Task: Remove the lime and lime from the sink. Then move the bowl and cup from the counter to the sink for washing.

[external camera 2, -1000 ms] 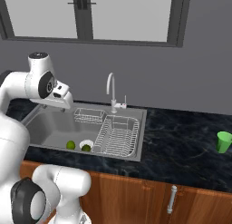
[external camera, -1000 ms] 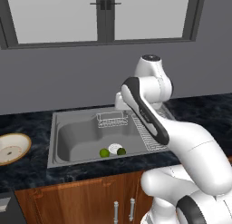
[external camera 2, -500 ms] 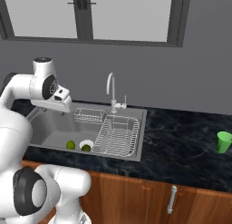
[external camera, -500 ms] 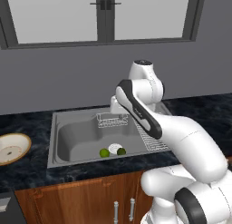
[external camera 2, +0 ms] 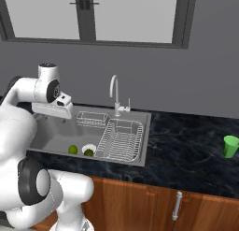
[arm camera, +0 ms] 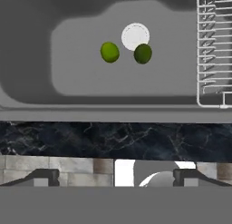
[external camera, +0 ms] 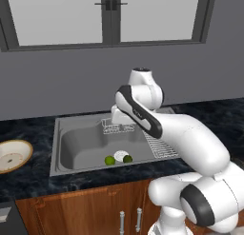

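Observation:
Two limes lie on the floor of the sink [external camera: 81, 141] beside the white drain: a brighter lime [external camera: 110, 160] and a darker lime [external camera: 127, 159]. From the hand they show as the bright lime [arm camera: 109, 52] and dark lime [arm camera: 142, 53], with the counter [arm camera: 113, 139] edge nearer. My gripper [arm camera: 115, 177] hangs open and empty high over the basin, well apart from both fruits. The tan-rimmed bowl [external camera: 12, 155] sits on the counter left of the sink. The green cup [external camera 2: 229, 146] stands on the counter far to the right.
A wire dish rack [external camera 2: 121, 140] fills the right side of the sink, and a small wire basket [external camera 2: 91, 119] sits at the back. The curved chrome faucet [external camera 2: 114, 92] rises behind the basin. A window and grey wall stand beyond.
The arm has swung the hand leftward and a little lower over the sink. The jaws stayed open. The limes, bowl and cup have not moved.

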